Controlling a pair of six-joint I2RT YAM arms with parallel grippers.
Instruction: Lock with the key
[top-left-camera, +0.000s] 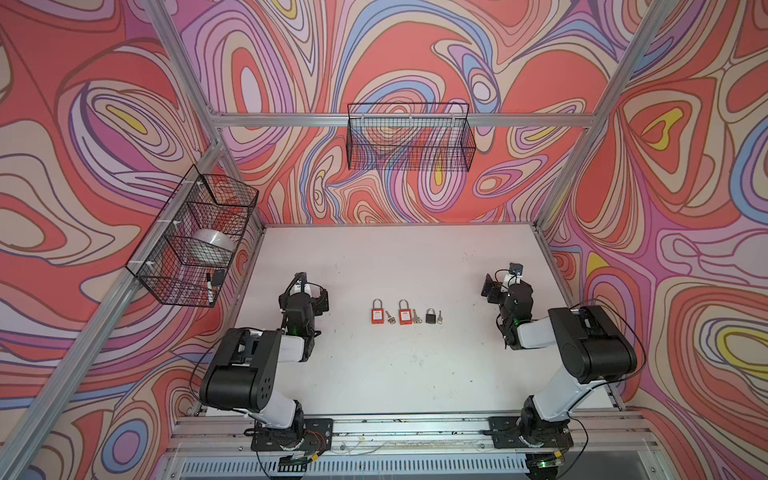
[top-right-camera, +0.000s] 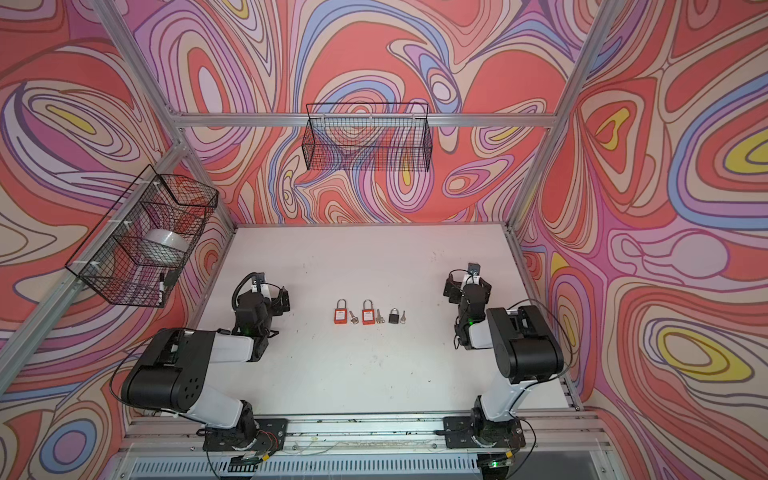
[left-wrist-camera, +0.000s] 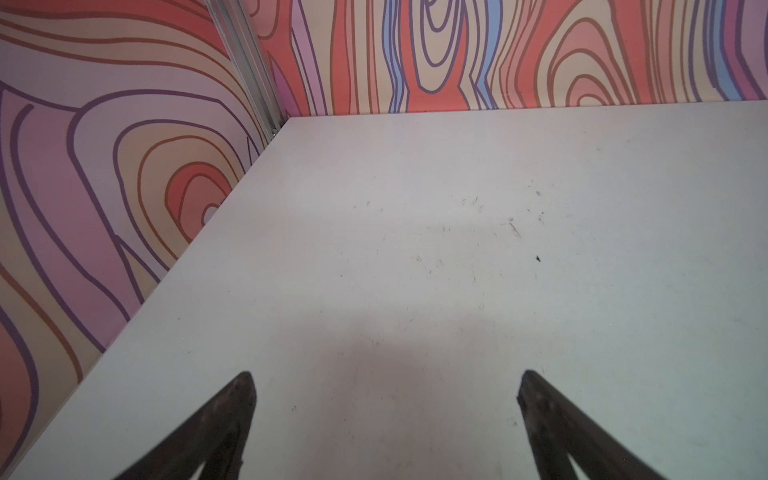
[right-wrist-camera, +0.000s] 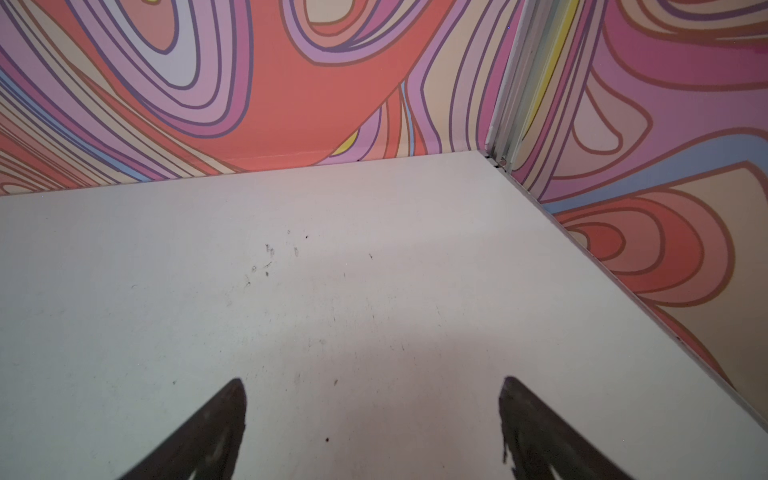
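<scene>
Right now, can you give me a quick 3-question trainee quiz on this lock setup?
1. How many padlocks lie on the table?
2. True or false: the left pincer is shut.
3. In both top views, the black padlock sits: A) leftmost in the row, B) in the middle, C) rightmost.
Key: 1) Three: left red padlock, right red padlock, and the black one. 2) False: it is open and holds nothing. 3) C.

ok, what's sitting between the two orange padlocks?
One silver key, lying between the left orange padlock and the right orange padlock; nothing else. Seen in both top views.
</scene>
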